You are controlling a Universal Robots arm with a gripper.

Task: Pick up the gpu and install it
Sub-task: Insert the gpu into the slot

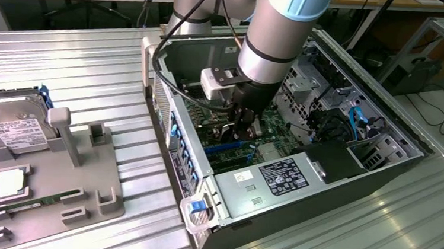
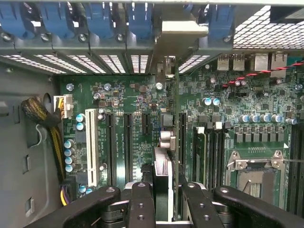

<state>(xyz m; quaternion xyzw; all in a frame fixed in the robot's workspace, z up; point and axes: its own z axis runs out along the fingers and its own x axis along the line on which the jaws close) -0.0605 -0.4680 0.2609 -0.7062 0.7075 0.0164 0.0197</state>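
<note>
The gpu [image 2: 164, 171] is seen edge-on in the wrist view, a thin dark card running between my two fingers [image 2: 142, 204]. Its pale metal bracket [image 2: 184, 32] reaches the row of rear slot openings with blue latches. My gripper [image 2: 168, 209] is shut on the card. In the exterior view the gripper [image 1: 245, 126] is deep inside the open computer case [image 1: 281, 182], holding the card upright just above the green motherboard [image 1: 272, 143]. The card stands over the long black expansion slots [image 2: 129, 147]; whether it sits in one I cannot tell.
A white slot [image 2: 90, 147], the processor socket [image 2: 251, 175] and yellow-black cables [image 2: 40, 116] surround the card. On the ribbed metal table a grey fixture [image 1: 83, 179] holds a silver hard drive [image 1: 12, 123], a processor chip [image 1: 9, 182] and a green memory stick [image 1: 33, 202].
</note>
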